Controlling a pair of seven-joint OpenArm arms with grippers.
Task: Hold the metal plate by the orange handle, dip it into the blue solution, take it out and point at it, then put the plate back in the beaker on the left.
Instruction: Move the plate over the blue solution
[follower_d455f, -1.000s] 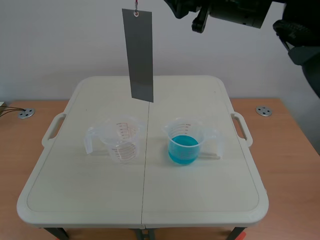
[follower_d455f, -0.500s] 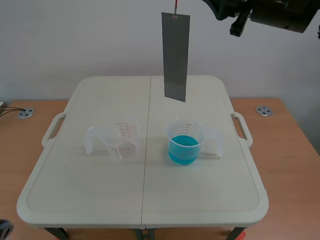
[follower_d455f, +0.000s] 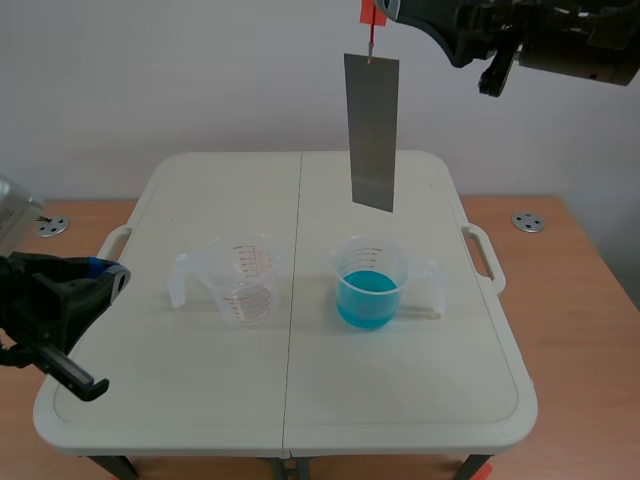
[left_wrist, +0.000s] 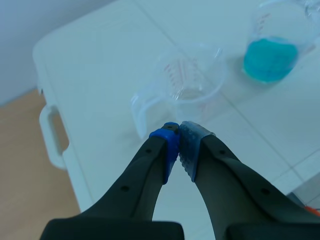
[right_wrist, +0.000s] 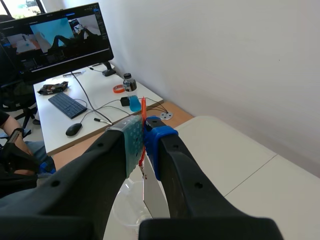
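1. Where the scene view takes in the whole table (follower_d455f: 400, 400), it shows the metal plate (follower_d455f: 371, 130) hanging upright in the air. Its lower edge is above the filled beaker (follower_d455f: 372, 268) and clear of the blue solution (follower_d455f: 367, 298). The orange handle (follower_d455f: 368, 14) at the plate's top is pinched by the right gripper (follower_d455f: 384, 10), whose arm crosses the top from the right. The empty beaker (follower_d455f: 245, 280) stands to the left of the filled one. The left gripper (follower_d455f: 108, 276) hangs low by the table's left edge.
2. The left wrist view settles what the scene view leaves unclear. The left gripper (left_wrist: 179, 134) has its blue pads pressed together with nothing between them. Ahead of it stands the empty beaker (left_wrist: 190, 80), and beyond that the filled beaker (left_wrist: 277, 42). The plate is out of this view.
3. The right wrist view alone shows the grip up close. The right gripper (right_wrist: 143, 131) is clenched on the thin orange handle (right_wrist: 143, 112), with the plate (right_wrist: 155, 192) hanging beneath. Behind it is a desk (right_wrist: 100, 107) with a monitor (right_wrist: 55, 37), a keyboard (right_wrist: 69, 105) and a mouse (right_wrist: 73, 129).
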